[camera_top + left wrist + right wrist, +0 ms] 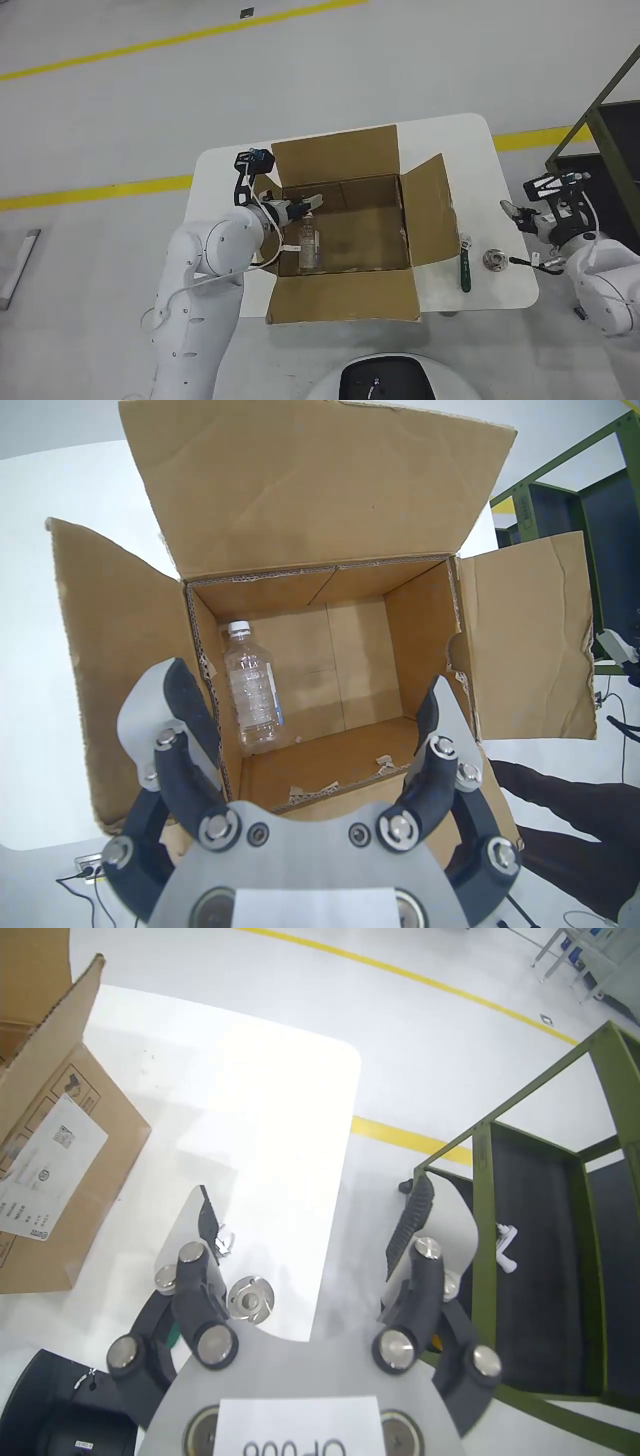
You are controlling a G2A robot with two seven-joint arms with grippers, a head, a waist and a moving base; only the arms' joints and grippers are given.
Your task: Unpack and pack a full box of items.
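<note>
An open cardboard box (345, 296), its 4 flaps folded outward, is set on the white table (450, 150). 1 clear plastic bottle (252, 687) with a white cap is laid on its side on the box floor, against the left wall. The left gripper (306, 207) is held above the box's left edge, fingers spread wide, nothing gripped. The right gripper (314, 1188) is held past the table's right edge, likewise wide and empty. A green-handled wrench (465, 265) and a round metal fitting (493, 260) are seen just beside each other, right of the box.
</note>
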